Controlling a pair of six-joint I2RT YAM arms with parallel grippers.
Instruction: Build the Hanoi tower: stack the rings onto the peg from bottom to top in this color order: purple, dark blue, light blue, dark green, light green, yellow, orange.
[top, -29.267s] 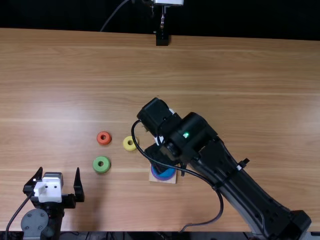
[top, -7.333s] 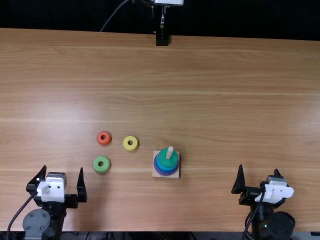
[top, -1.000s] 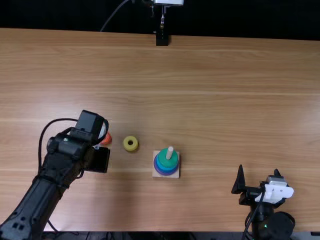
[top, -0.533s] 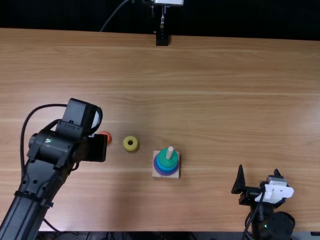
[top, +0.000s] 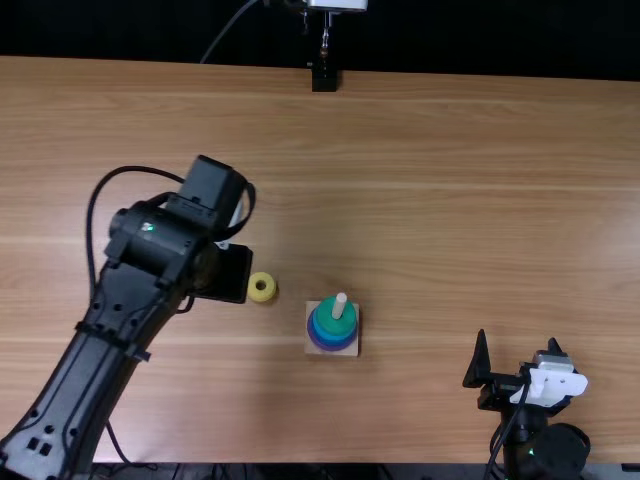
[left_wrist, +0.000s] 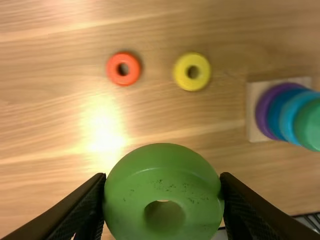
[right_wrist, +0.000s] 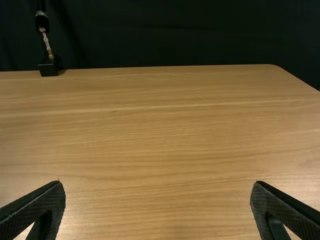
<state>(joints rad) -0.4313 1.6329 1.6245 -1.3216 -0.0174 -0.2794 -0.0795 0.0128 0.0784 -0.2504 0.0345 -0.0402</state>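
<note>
Left wrist view: left hand clamps light green ring (edge cut off). Top view: right hand wide, empty.

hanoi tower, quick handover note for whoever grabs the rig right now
Left gripper: shut on the light green ring, held above the table.
Right gripper: open, empty, near the table's near edge.
Done: purple, dark blue, light blue and dark green stacked on the peg, in order.
Loose on the table: yellow ring; orange ring, farther from the peg.
Left to do: light green, yellow, then orange.
</note>
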